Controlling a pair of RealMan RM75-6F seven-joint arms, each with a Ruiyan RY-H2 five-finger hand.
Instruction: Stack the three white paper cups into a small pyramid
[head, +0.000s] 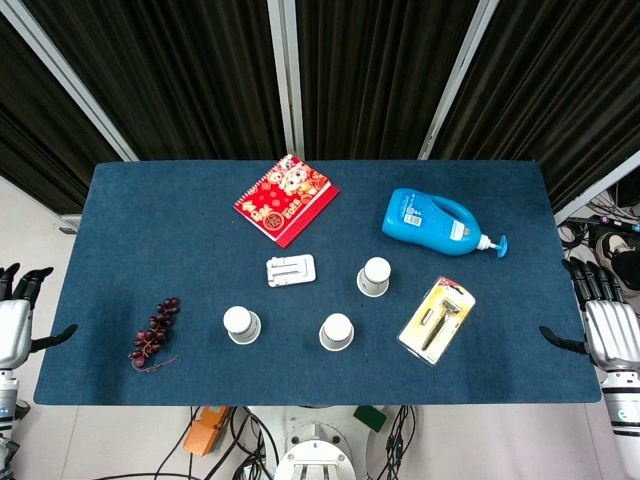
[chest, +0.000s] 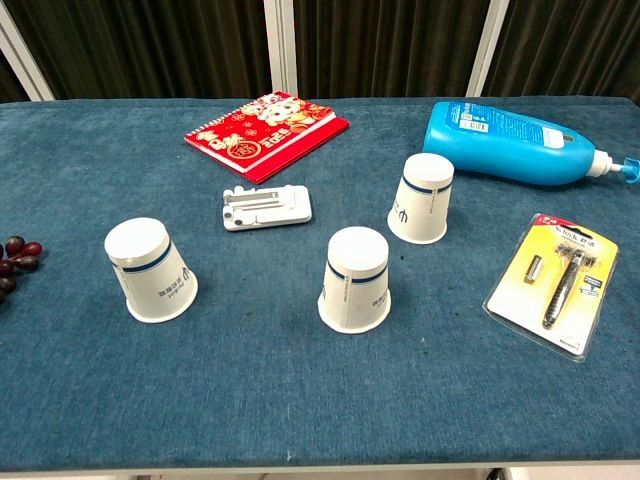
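Three white paper cups stand upside down and apart on the blue table (head: 120, 260): a left cup (head: 241, 324) (chest: 150, 270), a middle cup (head: 336, 331) (chest: 356, 278), and a right cup (head: 375, 276) (chest: 423, 197) further back. My left hand (head: 16, 318) hangs off the table's left edge, fingers spread, holding nothing. Off the right edge sits my right hand (head: 605, 325), also spread and holding nothing. Neither hand shows in the chest view.
A red booklet (head: 286, 199) lies at the back centre and a blue pump bottle (head: 435, 222) on its side at the back right. A small white holder (head: 290, 270) lies between the cups. A packaged razor (head: 437, 319) lies right, dark grapes (head: 155, 332) left.
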